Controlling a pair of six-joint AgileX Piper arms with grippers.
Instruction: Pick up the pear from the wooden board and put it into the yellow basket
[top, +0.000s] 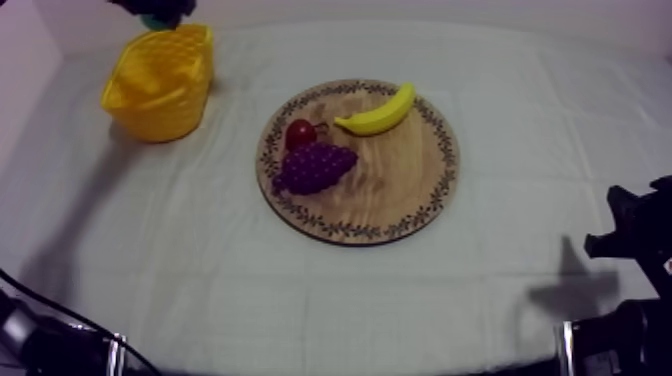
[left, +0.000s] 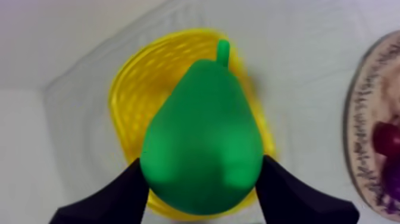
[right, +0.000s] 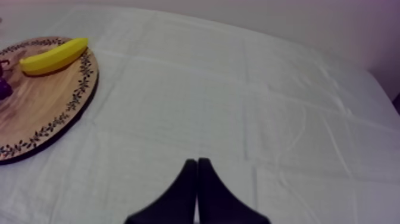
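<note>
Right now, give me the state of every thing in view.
Green toy pear: off the board, held over the basket.
Yellow basket: upright, pear not yet inside.
Round wooden board: flat on the cloth.
Yellow banana: lying on the board.
Purple bunch of grapes: lying on the board.
Small red fruit: on the board beside the grapes.
Left jaws: shut on the pear.
Right jaws: shut on nothing, over the cloth.

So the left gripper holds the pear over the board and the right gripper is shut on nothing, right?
Not quite: the left wrist view shows the left gripper holding the pear over the yellow basket, not the board. The right gripper is shut on nothing.
</note>
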